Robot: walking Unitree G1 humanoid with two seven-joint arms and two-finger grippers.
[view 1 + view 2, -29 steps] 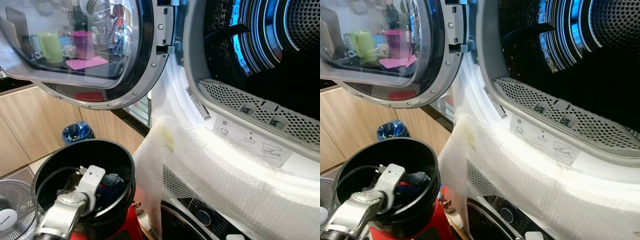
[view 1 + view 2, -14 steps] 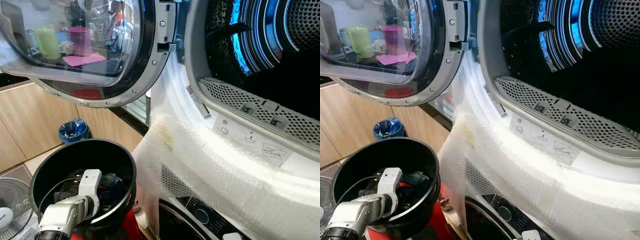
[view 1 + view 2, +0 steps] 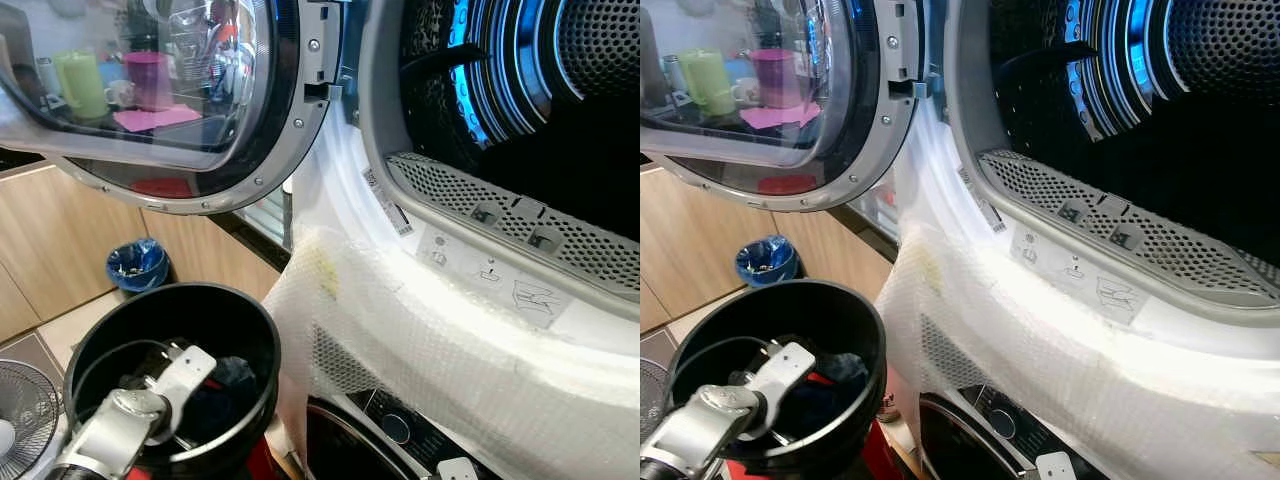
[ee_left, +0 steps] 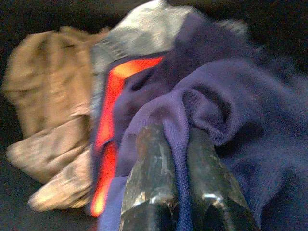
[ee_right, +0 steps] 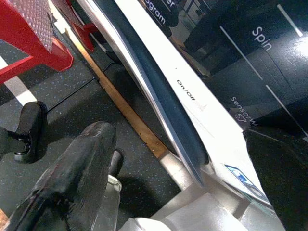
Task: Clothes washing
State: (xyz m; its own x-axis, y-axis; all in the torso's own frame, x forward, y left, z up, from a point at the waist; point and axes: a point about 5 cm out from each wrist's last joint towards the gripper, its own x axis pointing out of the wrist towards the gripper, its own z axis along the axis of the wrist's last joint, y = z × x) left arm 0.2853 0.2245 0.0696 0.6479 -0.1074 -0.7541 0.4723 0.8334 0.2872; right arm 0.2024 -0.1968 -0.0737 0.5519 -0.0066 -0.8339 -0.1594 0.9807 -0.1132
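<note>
A black bucket (image 3: 252,335) stands at the lower left with clothes in it. My left arm reaches into it, its white wrist mount (image 3: 185,367) above the pile. In the left wrist view my left gripper (image 4: 179,159) is shut on a fold of a purple-blue knit garment (image 4: 240,110). Beside that garment lie a beige cloth (image 4: 48,106) and a grey piece with an orange-red patch (image 4: 108,110). The machine's open drum (image 3: 560,100) is above and to the right, lit blue inside. My right gripper (image 5: 178,187) hangs open and empty by the lower machine's control panel (image 5: 250,72).
The round glass door (image 3: 170,90) is swung open to the left, above the bucket. Bubble wrap (image 3: 430,340) drapes the machine's front below the drum. A blue bin (image 3: 136,264) and wooden cabinets stand behind, a fan (image 3: 20,420) at far left, and a red stand (image 5: 29,38) on the floor.
My left wrist dipped lower into the bucket half a second ago and now tilts up a little. The whole view has shifted slightly.
</note>
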